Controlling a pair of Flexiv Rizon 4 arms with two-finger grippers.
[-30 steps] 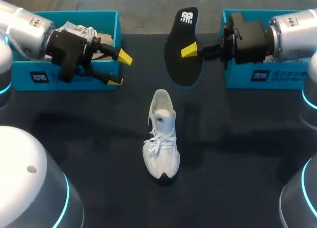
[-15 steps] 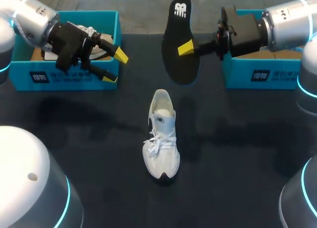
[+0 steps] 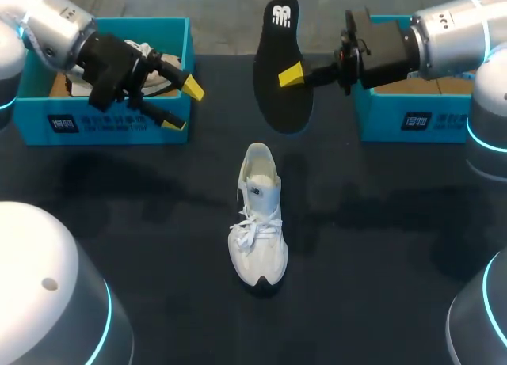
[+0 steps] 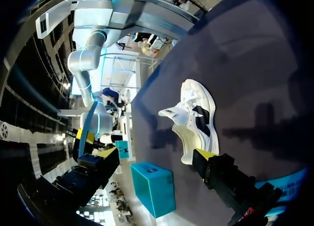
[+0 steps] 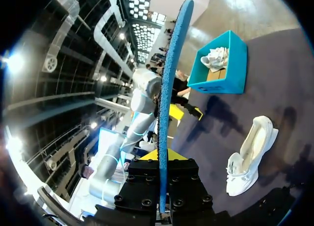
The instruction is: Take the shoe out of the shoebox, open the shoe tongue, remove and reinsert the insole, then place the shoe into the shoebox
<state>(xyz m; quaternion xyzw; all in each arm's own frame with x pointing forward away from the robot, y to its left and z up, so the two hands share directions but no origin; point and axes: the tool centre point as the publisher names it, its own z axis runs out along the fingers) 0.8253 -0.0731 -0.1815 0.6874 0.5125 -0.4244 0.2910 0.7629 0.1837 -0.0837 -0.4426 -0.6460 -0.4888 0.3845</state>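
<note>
A white shoe [image 3: 257, 222] lies on its sole in the middle of the black table, toe toward the front edge, also seen as the shoe [image 4: 194, 119] and the shoe [image 5: 250, 157]. Its black insole [image 3: 280, 64] hangs in the air beyond the heel, heel end up. My right gripper [image 3: 291, 75] is shut on the insole's edge. In the right wrist view the insole [image 5: 169, 84] stands edge-on, blue, between the right gripper's [image 5: 164, 156] fingers. My left gripper [image 3: 184, 105] hangs open and empty by the left shoebox's [image 3: 103, 123] near right corner; the left gripper [image 4: 154, 155] looks toward the shoe.
The left teal shoebox [image 5: 223, 81] holds another white shoe [image 3: 135, 52]. A second teal shoebox [image 3: 412, 121] stands at the back right under my right arm, also seen as a box [image 4: 154, 187] in the left wrist view.
My right arm has carried the insole a little to the left and farther back. My left arm has drawn back toward the left shoebox, fingers still open.
</note>
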